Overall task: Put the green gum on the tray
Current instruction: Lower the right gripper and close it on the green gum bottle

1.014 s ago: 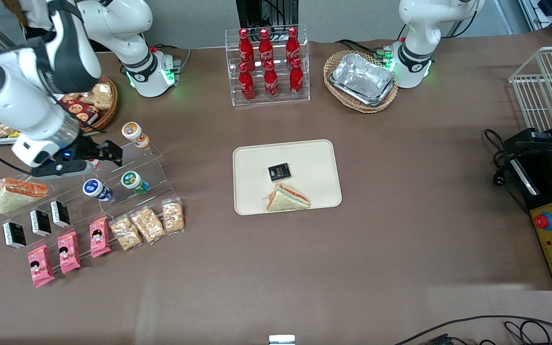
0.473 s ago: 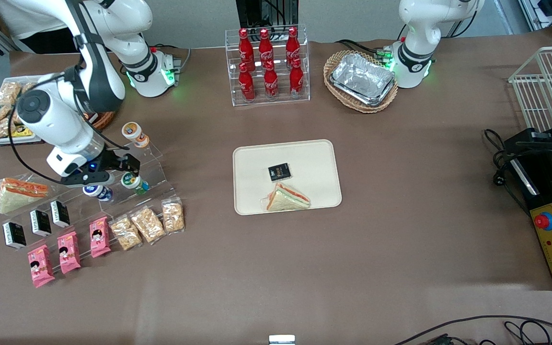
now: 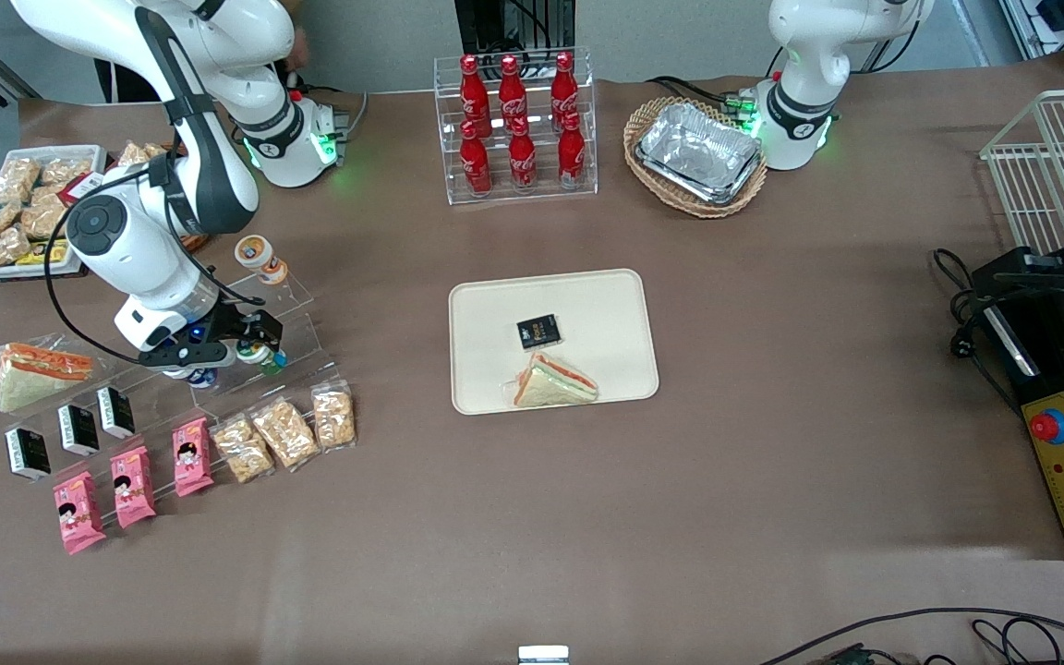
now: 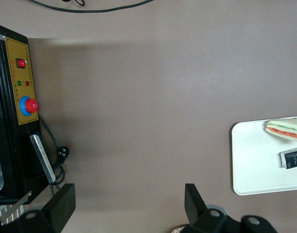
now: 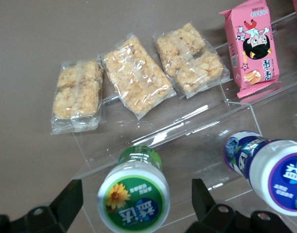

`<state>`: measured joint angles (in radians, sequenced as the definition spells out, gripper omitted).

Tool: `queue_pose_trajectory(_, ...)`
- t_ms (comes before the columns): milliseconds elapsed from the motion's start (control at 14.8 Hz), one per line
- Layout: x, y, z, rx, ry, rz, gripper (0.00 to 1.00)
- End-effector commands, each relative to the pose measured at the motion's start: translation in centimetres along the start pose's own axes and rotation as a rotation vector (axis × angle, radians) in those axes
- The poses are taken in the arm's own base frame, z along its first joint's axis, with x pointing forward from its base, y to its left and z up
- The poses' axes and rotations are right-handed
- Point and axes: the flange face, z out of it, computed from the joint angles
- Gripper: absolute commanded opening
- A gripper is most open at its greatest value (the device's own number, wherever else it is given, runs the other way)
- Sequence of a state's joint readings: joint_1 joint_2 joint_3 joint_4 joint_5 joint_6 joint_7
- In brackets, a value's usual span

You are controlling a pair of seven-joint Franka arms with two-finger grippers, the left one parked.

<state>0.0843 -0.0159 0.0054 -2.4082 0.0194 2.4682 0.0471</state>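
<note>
A brown table (image 3: 772,369) carried the whole layout, with a clear stepped stand (image 3: 296,309) toward the working arm's end. The green gum (image 5: 134,196) lay on a step of that stand, beside the blue gum (image 5: 270,172), its lid facing the wrist camera. The gripper (image 3: 250,337) hung directly over it, jaws wide open, one finger (image 5: 71,201) on each side of the canister and neither touching it. Nothing was held.

Progress, as judged: only the approach was done. Closing on the canister, lifting it clear of the stand, carrying it to the tray (image 3: 486,305) and releasing it all remained. The tray sat well apart from the stand, near the table's middle, already holding a sandwich (image 3: 555,380) and a black packet (image 3: 538,332).

The right wrist view showed the gum's label, the gap at each finger and the snack packs (image 5: 134,75) nearby. The front view hid most of the gum under the gripper but alone showed the stand and tray together.
</note>
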Motion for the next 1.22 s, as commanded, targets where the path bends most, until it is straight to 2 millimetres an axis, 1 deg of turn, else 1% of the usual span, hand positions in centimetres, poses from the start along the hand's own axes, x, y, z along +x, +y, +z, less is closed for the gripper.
queue_pose_trajectory(0, -0.4, 0.0, 0.9, -0.003, 0.018, 0.011, 1.0)
queue_pose_trajectory(135, -0.4, 0.0, 1.1, -0.002, 0.015, 0.014, 0.95)
queue_pose_trajectory(203, -0.5, 0.0, 1.3, -0.002, 0.012, 0.015, 0.9)
queue_pose_trajectory(270, -0.5, 0.0, 1.3, -0.002, 0.012, 0.018, 0.82)
queue_pose_trajectory(338, -0.5, 0.0, 1.4, -0.002, 0.007, 0.035, 0.67)
queue_pose_trajectory(405, -0.5, -0.1, 1.4, -0.002, 0.007, 0.055, 0.56)
queue_pose_trajectory(473, -0.5, -0.1, 1.5, -0.003, 0.004, 0.075, 0.48)
queue_pose_trajectory(608, -0.5, -0.7, 1.5, -0.002, 0.002, 0.068, 0.4)
queue_pose_trajectory(878, -0.4, -0.7, 1.2, -0.001, 0.004, 0.067, 0.38)
queue_pose_trajectory(946, -0.1, -0.7, 0.8, -0.001, 0.01, 0.066, 0.38)
queue_pose_trajectory(1149, 1.3, -0.9, -2.2, -0.007, -0.022, 0.059, 0.39)
